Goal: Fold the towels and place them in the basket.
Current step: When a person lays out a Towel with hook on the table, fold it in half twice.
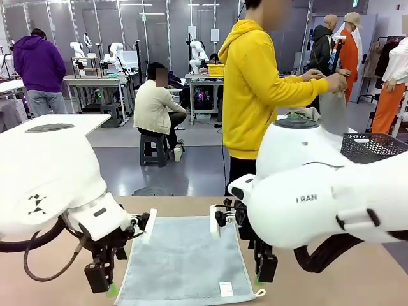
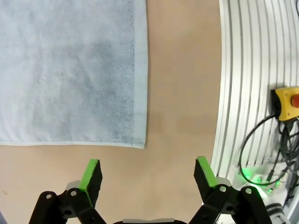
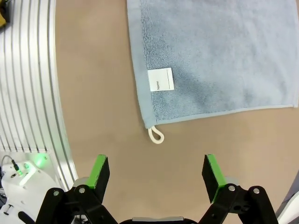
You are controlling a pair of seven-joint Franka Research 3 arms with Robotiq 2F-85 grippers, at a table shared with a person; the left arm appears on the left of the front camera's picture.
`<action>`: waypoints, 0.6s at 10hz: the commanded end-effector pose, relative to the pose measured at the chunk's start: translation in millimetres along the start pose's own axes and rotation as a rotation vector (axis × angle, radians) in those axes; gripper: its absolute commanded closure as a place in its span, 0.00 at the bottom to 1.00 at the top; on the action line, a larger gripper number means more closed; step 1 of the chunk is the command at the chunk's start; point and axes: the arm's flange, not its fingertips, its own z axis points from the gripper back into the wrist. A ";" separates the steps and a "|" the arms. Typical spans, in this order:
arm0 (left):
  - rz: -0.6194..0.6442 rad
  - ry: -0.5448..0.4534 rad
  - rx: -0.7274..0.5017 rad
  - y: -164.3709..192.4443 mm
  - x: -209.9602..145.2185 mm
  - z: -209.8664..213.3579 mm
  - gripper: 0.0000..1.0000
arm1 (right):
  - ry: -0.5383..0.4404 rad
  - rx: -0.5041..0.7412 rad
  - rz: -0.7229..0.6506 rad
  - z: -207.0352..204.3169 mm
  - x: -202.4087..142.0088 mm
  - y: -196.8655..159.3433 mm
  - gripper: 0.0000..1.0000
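Note:
A pale grey-blue towel (image 1: 185, 261) lies flat and unfolded on the tan table between my two arms. My left gripper (image 1: 102, 280) hangs open just off its near left corner. In the left wrist view the towel (image 2: 70, 70) fills the upper left, and that corner lies just ahead of the open left gripper (image 2: 147, 175). My right gripper (image 1: 264, 269) stands open by the near right corner. The right wrist view has the towel (image 3: 219, 56), its white label (image 3: 161, 79) and corner loop (image 3: 156, 135) ahead of the open right gripper (image 3: 154, 170). The dark lattice basket (image 1: 373, 146) sits far right.
A person in a yellow hoodie (image 1: 255, 89) stands across the table, holding a pale cloth (image 1: 335, 111) up near the basket. A ribbed aluminium rail (image 2: 252, 93) with a yellow button box (image 2: 287, 102) and cables borders the table's near edge; the rail (image 3: 28, 70) shows again in the right wrist view.

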 end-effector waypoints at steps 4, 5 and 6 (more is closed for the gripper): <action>0.023 0.052 0.028 7.7 7.8 -40.0 0.00 | 0.072 -0.012 -0.003 -48.9 20.7 5.0 0.00; 0.027 0.049 0.023 9.1 7.7 -49.3 0.00 | 0.101 -0.025 -0.001 -57.6 22.6 6.2 0.00; 0.031 0.059 0.026 8.4 7.7 -55.8 0.00 | 0.097 -0.029 -0.006 -62.8 23.4 7.3 0.00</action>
